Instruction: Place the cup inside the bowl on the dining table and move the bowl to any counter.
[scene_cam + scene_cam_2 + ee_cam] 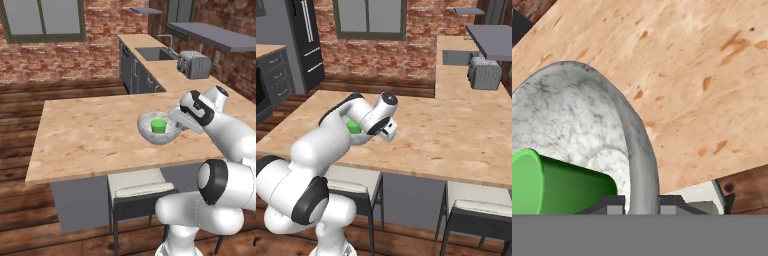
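Hand view: jaws straddle bowl [639, 150] rim.

- In the right base view the arm covers the bowl partly and leaves just a sliver of the cup [352, 126] showing.
- In the hand view the picture's left edge cuts the bowl [577, 125].
- There the end effector [642, 204] shows just its fingertips astride the bowl's rim.
- In the left base view the toaster [195, 65] is too small for detail.
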